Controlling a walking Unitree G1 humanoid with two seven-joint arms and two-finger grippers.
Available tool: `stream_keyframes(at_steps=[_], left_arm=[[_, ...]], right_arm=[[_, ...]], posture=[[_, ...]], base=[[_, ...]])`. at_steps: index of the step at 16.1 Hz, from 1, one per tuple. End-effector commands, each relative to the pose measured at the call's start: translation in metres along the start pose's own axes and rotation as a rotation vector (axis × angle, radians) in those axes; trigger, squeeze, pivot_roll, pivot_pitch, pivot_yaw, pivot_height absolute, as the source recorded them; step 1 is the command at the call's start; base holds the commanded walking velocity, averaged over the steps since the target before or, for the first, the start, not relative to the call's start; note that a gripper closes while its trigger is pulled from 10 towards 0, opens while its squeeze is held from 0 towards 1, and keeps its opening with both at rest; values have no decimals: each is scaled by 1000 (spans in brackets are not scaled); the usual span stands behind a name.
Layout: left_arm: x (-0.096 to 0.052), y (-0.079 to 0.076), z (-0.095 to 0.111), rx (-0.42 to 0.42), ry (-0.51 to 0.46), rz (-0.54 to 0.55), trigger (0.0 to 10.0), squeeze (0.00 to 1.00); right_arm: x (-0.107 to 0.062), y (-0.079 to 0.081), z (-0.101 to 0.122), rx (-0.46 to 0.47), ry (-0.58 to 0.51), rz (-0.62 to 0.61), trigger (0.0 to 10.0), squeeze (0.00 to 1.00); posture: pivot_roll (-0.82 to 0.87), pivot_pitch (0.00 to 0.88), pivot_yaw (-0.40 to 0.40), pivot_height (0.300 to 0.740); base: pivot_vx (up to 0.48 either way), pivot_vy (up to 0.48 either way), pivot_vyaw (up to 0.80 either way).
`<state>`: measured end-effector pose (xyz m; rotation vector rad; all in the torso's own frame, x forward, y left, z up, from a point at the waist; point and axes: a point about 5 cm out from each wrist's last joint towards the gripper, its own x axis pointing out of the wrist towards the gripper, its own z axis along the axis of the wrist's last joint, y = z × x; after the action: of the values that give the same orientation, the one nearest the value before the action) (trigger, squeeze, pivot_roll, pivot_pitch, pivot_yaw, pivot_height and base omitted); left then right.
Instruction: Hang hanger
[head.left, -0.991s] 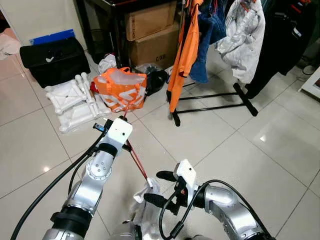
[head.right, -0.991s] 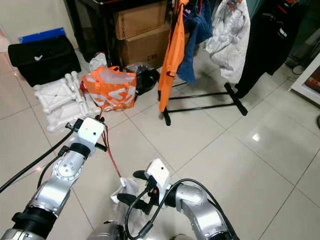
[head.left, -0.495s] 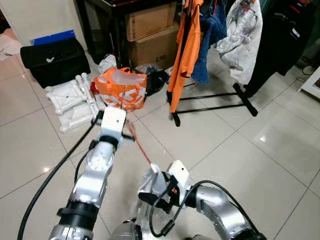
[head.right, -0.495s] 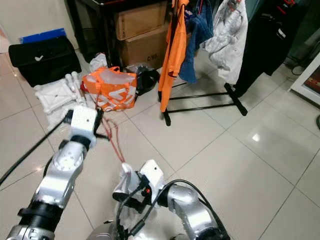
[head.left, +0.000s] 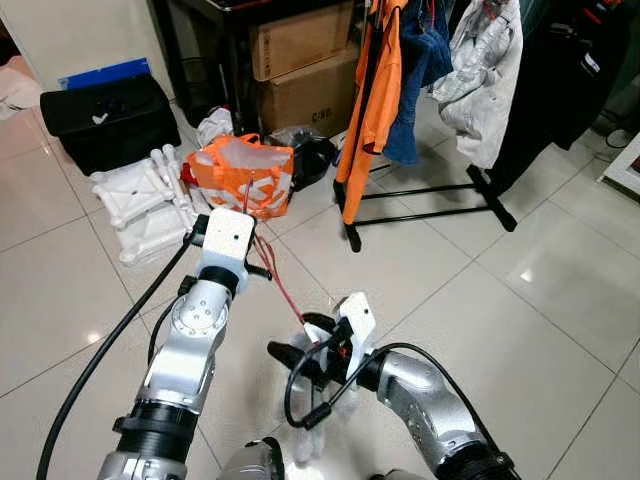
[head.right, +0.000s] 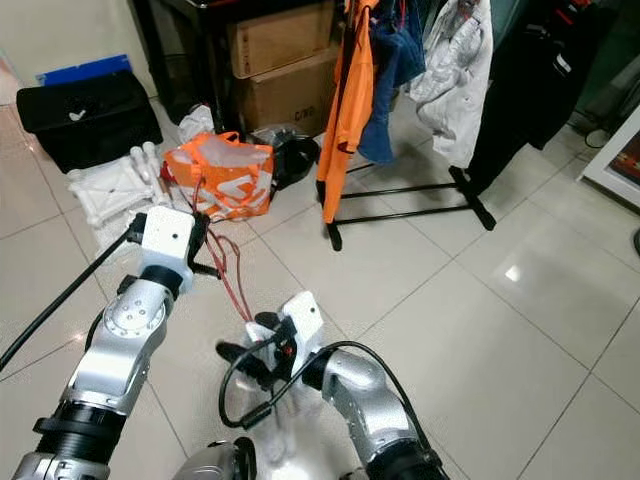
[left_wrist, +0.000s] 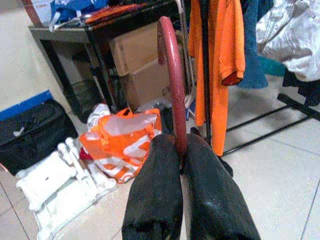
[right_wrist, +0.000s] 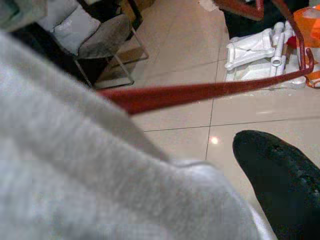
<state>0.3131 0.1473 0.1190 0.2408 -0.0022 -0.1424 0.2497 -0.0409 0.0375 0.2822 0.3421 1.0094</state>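
A red wire hanger (head.left: 282, 288) slants down from my left gripper (left_wrist: 179, 150), which is shut on its hook just in front of the orange bag. A white garment (right_wrist: 75, 165) hangs on the hanger's low end, close to my body. My right gripper (head.left: 298, 338) stands open at that low end, its black fingers (right_wrist: 280, 170) spread beside the cloth and the red wire (right_wrist: 210, 90). The clothes rack (head.left: 430, 215), with an orange shirt (head.left: 370, 100) and other clothes on it, stands ahead to the right.
An orange bag (head.left: 245, 175), white foam blocks (head.left: 140, 200) and a black bag (head.left: 110, 115) lie ahead on the left. Cardboard boxes (head.left: 300, 70) sit under a dark table behind them. Bare tiled floor (head.left: 520, 300) lies to the right.
My right gripper is still open at the white cloth and has moved a little. The left gripper still holds the hook, shifted slightly.
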Motion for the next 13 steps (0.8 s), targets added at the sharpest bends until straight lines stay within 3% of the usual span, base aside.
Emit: stream_keyframes(at_steps=[1,2,8,13], left_arm=[[0,-3,6,-6,-19,-16,10000,0],[0,-3,5,-6,-13,-17,10000,0],[-5,4,-3,-7,19,-1,10000,0],[-5,3,-5,-6,26,-8,10000,0]], right_arm=[[-3,-3,0,8,-2,-24,3804,0],[-7,-4,-4,33,0,-20,0,0],[-18,-9,-10,70,5,-53,0,0],[-16,-10,-7,96,-17,-55,0,0]], posture=[[4,132,1,740],[5,132,1,740],[1,126,-2,740],[-5,118,-2,740]], base=[[0,0,0],[0,0,0],[0,0,0],[0,0,0]])
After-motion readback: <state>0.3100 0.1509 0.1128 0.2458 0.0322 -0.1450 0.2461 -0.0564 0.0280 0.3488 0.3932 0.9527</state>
